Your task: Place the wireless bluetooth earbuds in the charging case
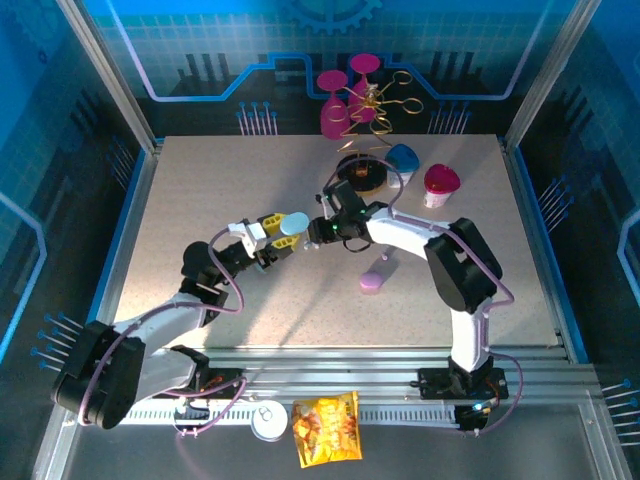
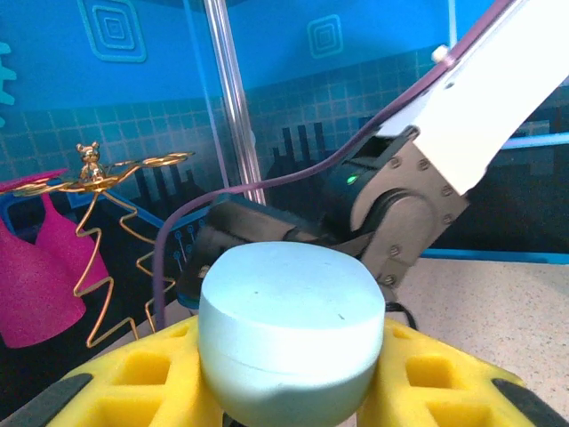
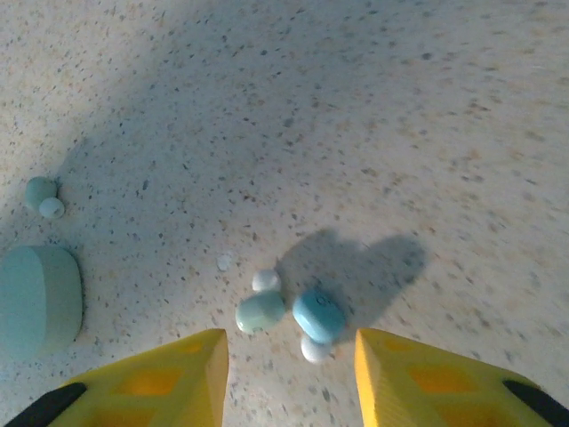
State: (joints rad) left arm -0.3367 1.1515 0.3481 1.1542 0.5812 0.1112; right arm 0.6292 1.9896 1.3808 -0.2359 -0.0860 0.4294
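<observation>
The left arm's yellow fingers (image 2: 151,378) are closed on a pale blue, pill-shaped plastic charging case (image 2: 289,329), gripping its lower half and holding it above the speckled beige counter (image 1: 200,190). In the top view the case (image 1: 292,223) sits at the tips of those fingers (image 1: 270,222), just beside the right arm's fingers (image 1: 320,229).

The right arm's yellow fingers (image 3: 178,378) are partly open and hold nothing. On the counter (image 3: 400,133) in the gap between them lie two tiny pebble-like plastic earbuds, one pale green-blue (image 3: 260,311) and one brighter blue (image 3: 318,313), touching each other, with small white tips. A third pale earbud (image 3: 43,193) lies well apart, up and to the left. A lilac pill-shaped case (image 1: 372,283) rests on the counter near the right arm's forearm.
</observation>
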